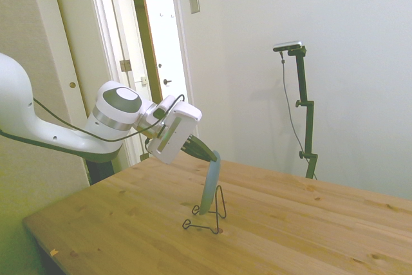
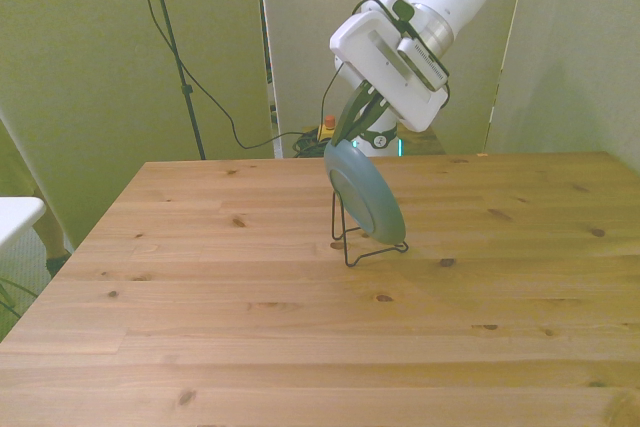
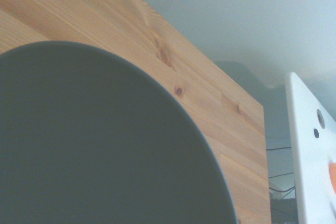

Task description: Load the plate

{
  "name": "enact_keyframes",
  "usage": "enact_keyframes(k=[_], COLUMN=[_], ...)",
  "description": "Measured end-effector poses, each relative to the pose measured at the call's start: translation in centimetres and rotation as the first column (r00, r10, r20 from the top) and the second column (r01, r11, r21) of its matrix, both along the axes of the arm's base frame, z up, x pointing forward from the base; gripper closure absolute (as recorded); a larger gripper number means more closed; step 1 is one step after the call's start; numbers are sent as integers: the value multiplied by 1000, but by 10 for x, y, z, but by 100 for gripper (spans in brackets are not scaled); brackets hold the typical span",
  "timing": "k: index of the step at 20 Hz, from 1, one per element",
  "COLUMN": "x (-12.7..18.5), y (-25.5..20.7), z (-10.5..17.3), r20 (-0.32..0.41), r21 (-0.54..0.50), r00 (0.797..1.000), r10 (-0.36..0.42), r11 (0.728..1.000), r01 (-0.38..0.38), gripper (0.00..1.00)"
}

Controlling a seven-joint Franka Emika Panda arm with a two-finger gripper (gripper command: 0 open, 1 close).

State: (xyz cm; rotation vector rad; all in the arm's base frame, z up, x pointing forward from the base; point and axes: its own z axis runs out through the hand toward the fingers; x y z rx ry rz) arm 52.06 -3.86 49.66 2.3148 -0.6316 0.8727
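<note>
The dark grey-green plate [image 1: 210,185] [image 2: 365,193] [image 3: 94,145] stands nearly upright on edge, its lower rim down in the small black wire stand [image 1: 207,214] [image 2: 368,242] at the middle of the table. My gripper [image 1: 209,154] [image 2: 343,142] is shut on the plate's top rim, reaching down at a slant from the arm. In the wrist view the plate's smooth face fills the lower left of the picture. Whether the rim rests fully on the stand's wires I cannot tell.
The wooden table [image 1: 309,223] [image 2: 200,307] stretches wide around the stand. A white object [image 2: 15,217] shows at the front view's left edge, off the table. A door and wall stand behind in the side view.
</note>
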Motion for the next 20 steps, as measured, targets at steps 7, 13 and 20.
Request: enact_keyframes(k=[7,13,20], x=[1,-6,-12], y=[18,26,28], z=[-16,-25,-20], r20=[-9,-24,-12], r21=[-7,-12,-13], r00=[1000,1000,1000], r10=[23,19,15], r11=[1000,1000,1000], r01=[-23,-19,-15], gripper=[100,0,0])
